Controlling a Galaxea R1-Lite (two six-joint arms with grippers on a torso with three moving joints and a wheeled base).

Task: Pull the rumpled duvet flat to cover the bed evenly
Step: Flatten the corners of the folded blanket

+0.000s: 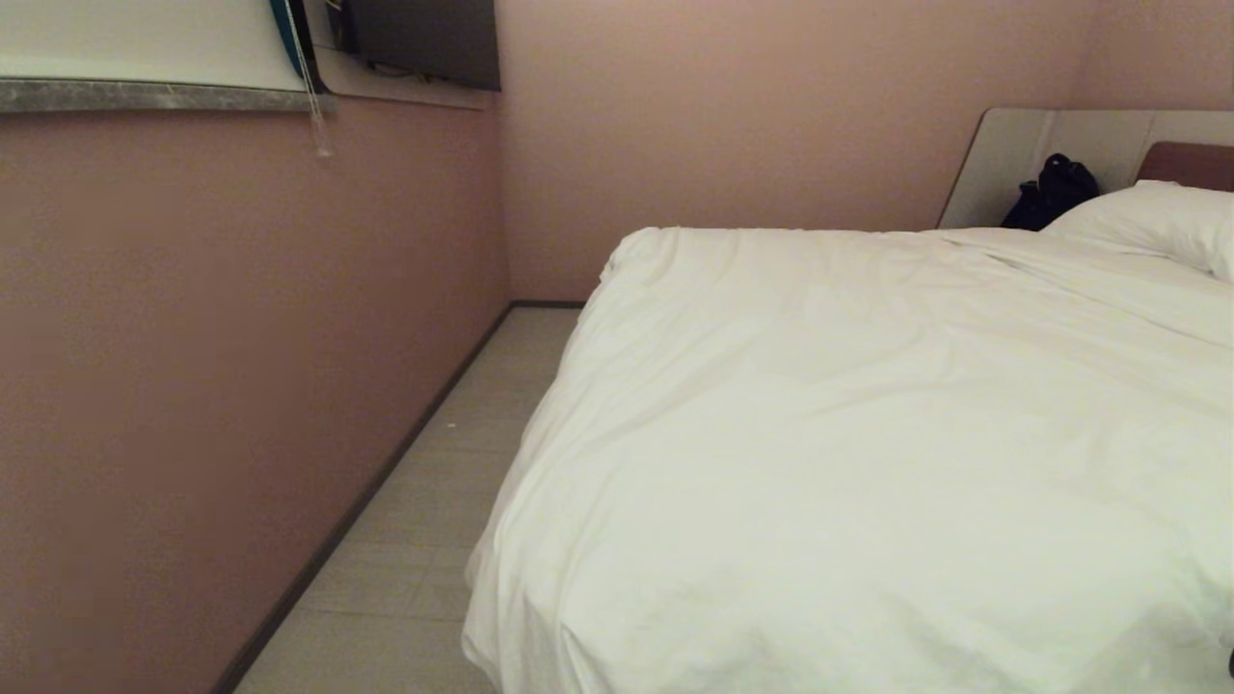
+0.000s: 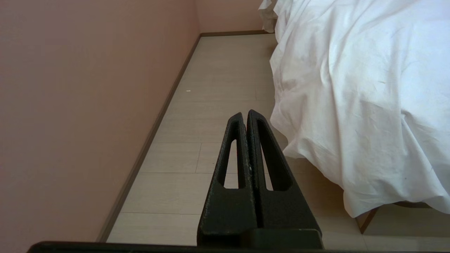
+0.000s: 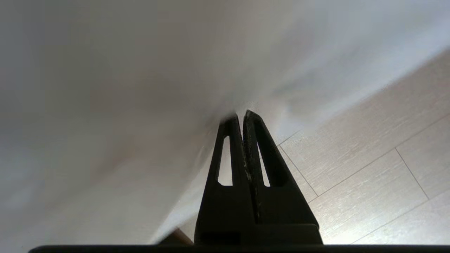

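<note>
The white duvet (image 1: 868, 434) lies spread over the bed (image 1: 1022, 145) and hangs down its near and left sides, with shallow creases. In the right wrist view my right gripper (image 3: 239, 117) is shut at the duvet's (image 3: 140, 88) hanging edge, low beside the bed. The cloth covers one fingertip and its folds run into the tips. My left gripper (image 2: 245, 113) is parked shut above the floor, apart from the duvet (image 2: 369, 88). Neither arm shows clearly in the head view.
A white pillow (image 1: 1157, 222) and a dark bag (image 1: 1051, 191) sit by the headboard. A pink wall (image 1: 193, 386) runs close along the bed's left side, leaving a narrow floor strip (image 1: 434, 501). A brown bed leg (image 2: 365, 219) shows under the hanging cloth.
</note>
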